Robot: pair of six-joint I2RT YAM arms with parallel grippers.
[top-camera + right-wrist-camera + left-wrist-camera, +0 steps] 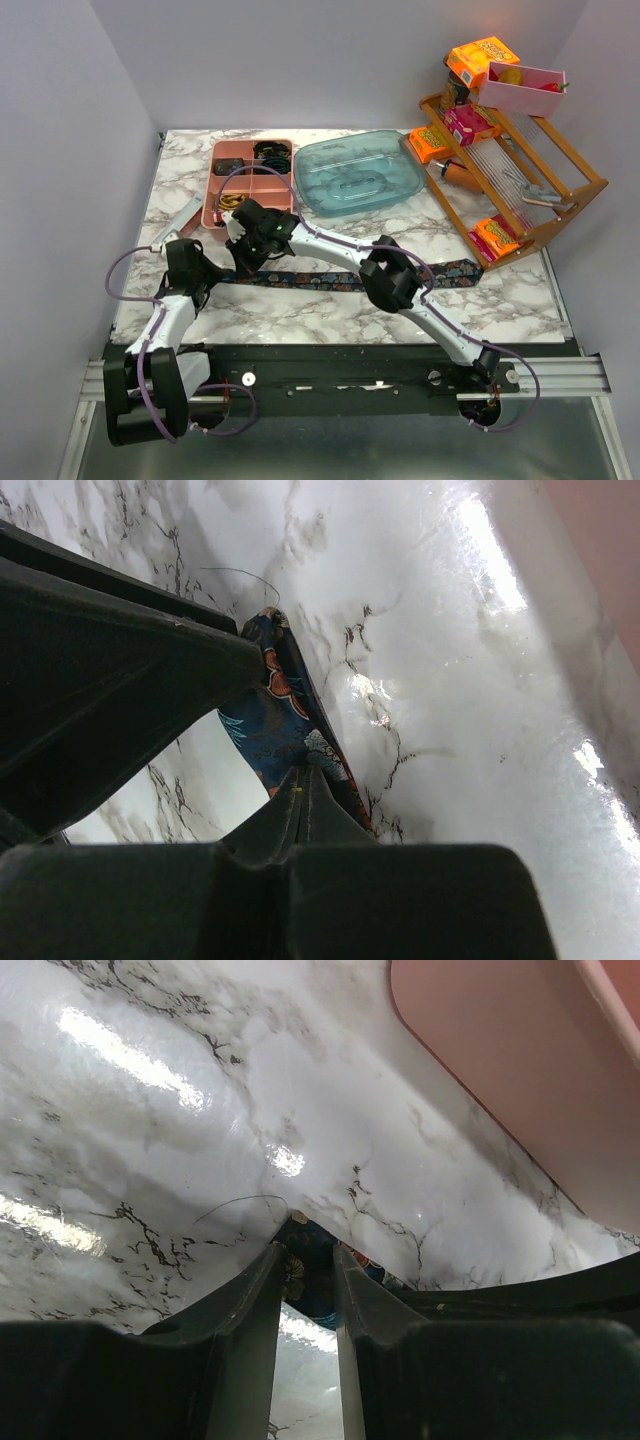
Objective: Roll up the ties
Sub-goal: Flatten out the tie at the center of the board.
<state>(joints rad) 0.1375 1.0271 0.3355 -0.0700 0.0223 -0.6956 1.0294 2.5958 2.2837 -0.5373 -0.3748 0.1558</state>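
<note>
Tie (pixel 320 281): laid flat across the desk (pixel 300 312) from left to right, in front of the pink tray (pixel 221 186) and the clear blue-green dish (pixel 400 190); its left end is found at the two grippers, its right end well apart from them, near the foot of the wooden rack (pixel 585 185).
Tie end, close up: the dark floral tip is seen on the marble with its printed face showing.
Left gripper (pixel 308 1260): brought low over the desk at the tie's left end; its fingers (pixel 250 1310) are held a narrow gap apart, and the tip of the tie is framed in that gap. Whether the fabric is pressed by them cannot be told.
Right gripper (pixel 303 780): reached across from the right side to the same end of the tie; its jaws are brought fully together, with the tips set against the printed fabric just beside the left gripper's finger. Whether fabric is pinched between them cannot be told.
Grippers relative to each other: placed close together, with the tie end running between them.
</note>
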